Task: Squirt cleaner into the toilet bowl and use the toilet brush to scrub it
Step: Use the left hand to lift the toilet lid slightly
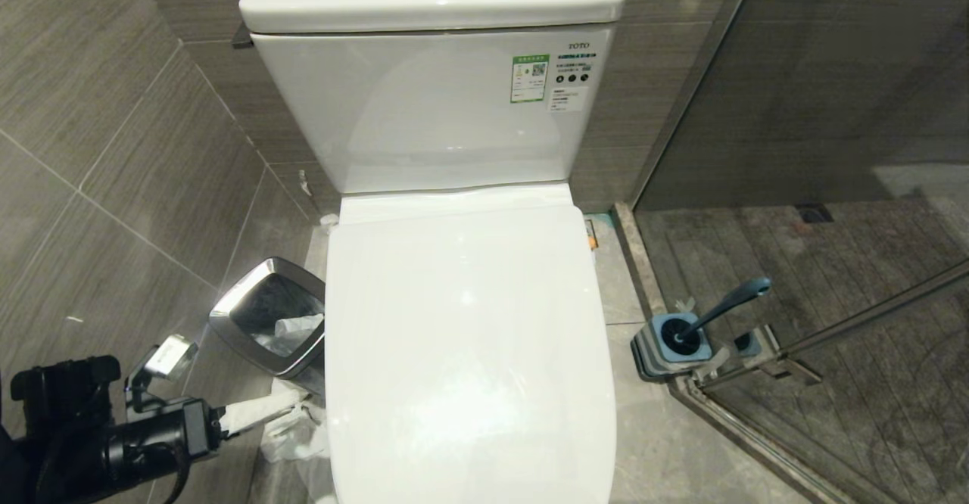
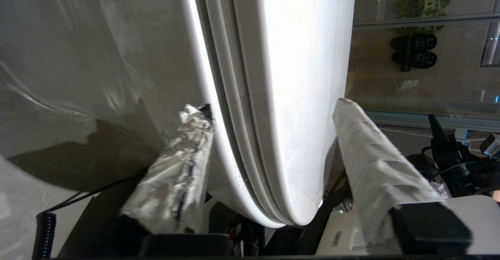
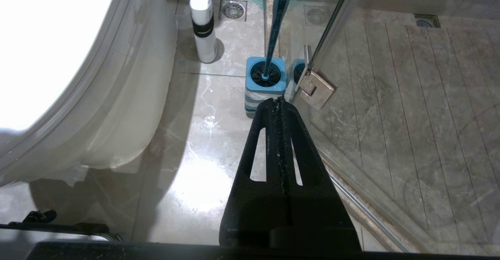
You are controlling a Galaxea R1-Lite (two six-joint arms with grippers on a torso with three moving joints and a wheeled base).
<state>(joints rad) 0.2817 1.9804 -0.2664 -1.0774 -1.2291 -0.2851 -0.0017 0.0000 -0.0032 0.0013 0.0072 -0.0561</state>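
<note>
The white toilet's lid point(image 1: 469, 337) is down, so the toilet bowl is hidden beneath it. My left gripper point(image 1: 242, 379) sits low at the toilet's left side. It is open, its two wrapped fingers point(image 2: 371, 162) straddling the edge of lid and seat point(image 2: 269, 107) without gripping it. The toilet brush point(image 1: 727, 303) stands in its square blue holder point(image 1: 674, 345) on the floor to the right, its handle point(image 3: 275, 25) leaning. My right gripper point(image 3: 278, 100) is shut and empty above the floor, pointing at that holder. The cleaner stands on the floor beside the toilet.
A white bottle with an orange cap point(image 3: 204, 22) stands on the floor beside the toilet. A square steel bin point(image 1: 269, 322) and crumpled paper point(image 1: 291, 432) lie at the left. The glass shower door point(image 1: 833, 186) and its hinge point(image 3: 316, 88) border the brush holder.
</note>
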